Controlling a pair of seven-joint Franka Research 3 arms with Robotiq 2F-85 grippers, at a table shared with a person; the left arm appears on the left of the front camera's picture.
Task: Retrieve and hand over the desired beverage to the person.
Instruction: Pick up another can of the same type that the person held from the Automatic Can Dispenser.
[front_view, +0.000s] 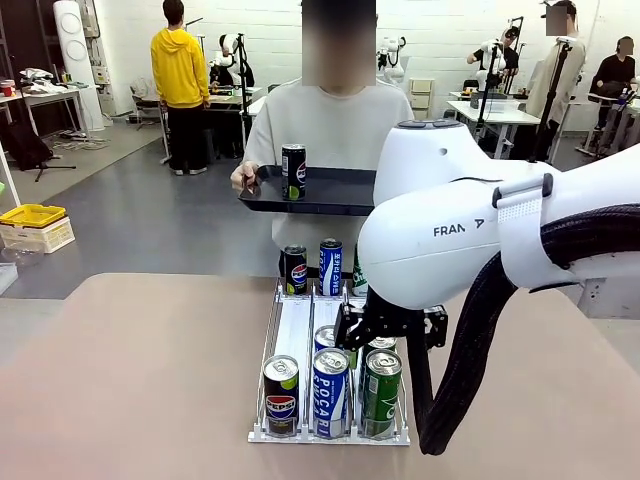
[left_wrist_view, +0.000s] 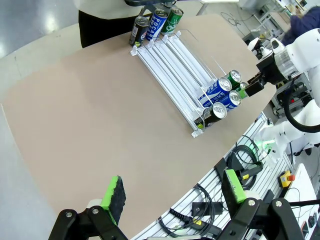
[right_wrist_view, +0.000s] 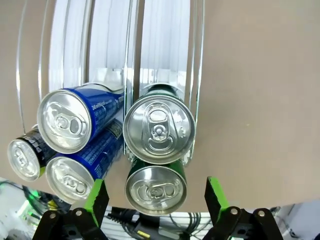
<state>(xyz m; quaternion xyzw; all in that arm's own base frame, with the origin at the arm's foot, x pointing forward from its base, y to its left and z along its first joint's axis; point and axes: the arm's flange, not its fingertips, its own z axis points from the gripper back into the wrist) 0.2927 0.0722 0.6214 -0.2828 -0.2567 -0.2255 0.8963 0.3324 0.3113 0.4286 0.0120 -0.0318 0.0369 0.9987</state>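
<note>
- The front green can (right_wrist_view: 156, 187) stands at the lower centre of the right wrist view. It is in the near end of the right-hand lane of the clear rack (front_view: 292, 330), at the lower centre of the front view. We take it as the likely drink, though nothing shows which one is wanted.
- Its pull tab lies flat and unbroken, so we judge it full. That makes it fairly heavy for its size and stiff while sealed, yet thin-walled enough to dent under a hard squeeze.
- The printed metal looks smooth and slick. We would grip the straight side wall below the top rim, with pads on opposite sides, and lift straight up.
- The right gripper (right_wrist_view: 156, 200) hangs above the can with its jaws spread wide, the green pads framing it without touching.
- Room is tight: a second green can (right_wrist_view: 159, 129) sits just behind, a blue can (right_wrist_view: 75, 180) crowds one side, and the rack's clear wall stands on the other.
- The left gripper (left_wrist_view: 172, 195), at the bottom of the left wrist view, is also spread wide and empty. It is well apart from the rack, near the edge of the table (left_wrist_view: 90, 115).
- Across the table the person (front_view: 330, 125), at the upper centre of the front view, holds out a black tray (front_view: 335, 195) carrying a dark cola can (front_view: 293, 170). We see the tray as the place to deliver.
</note>
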